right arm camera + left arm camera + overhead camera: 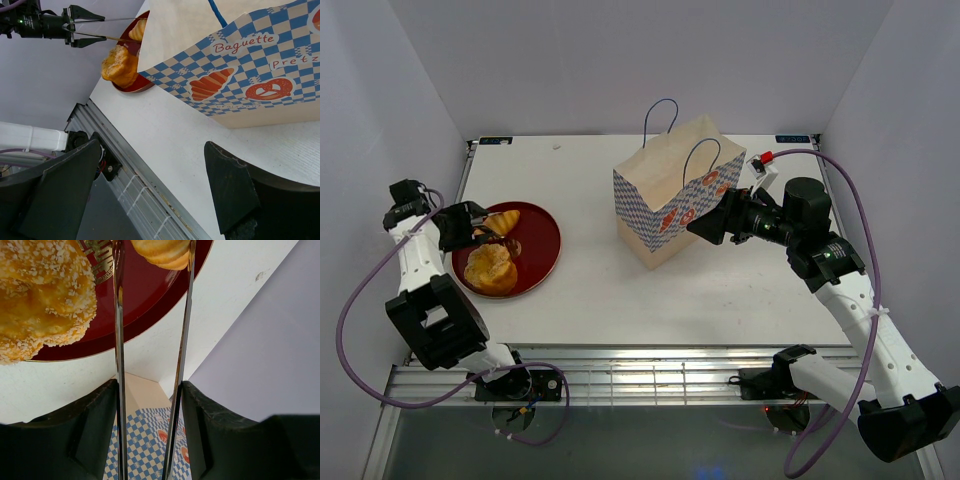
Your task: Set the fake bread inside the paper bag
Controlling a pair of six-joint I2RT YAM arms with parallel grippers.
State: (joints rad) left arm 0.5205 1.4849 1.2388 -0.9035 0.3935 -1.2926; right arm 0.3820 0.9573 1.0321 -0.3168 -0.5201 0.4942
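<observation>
Fake bread (pixel 490 266) (stiff, likely slippery; best pinched mid-body) was seen on the plate (pixel 546 236), centre left; tongs (pixel 118 365) were clamped by the left gripper (pixel 478 226), the right gripper (pixel 705 226) held wide by the paper bag (pixel 665 195)

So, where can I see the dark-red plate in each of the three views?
Top external: the dark-red plate is at the left side of the picture.
Left wrist: it fills the top of the picture, behind the silver tongs.
Right wrist: it is at the upper left, partly hidden by the paper bag.
Shared landmark: the crumb-coated bun lying on the plate.
</observation>
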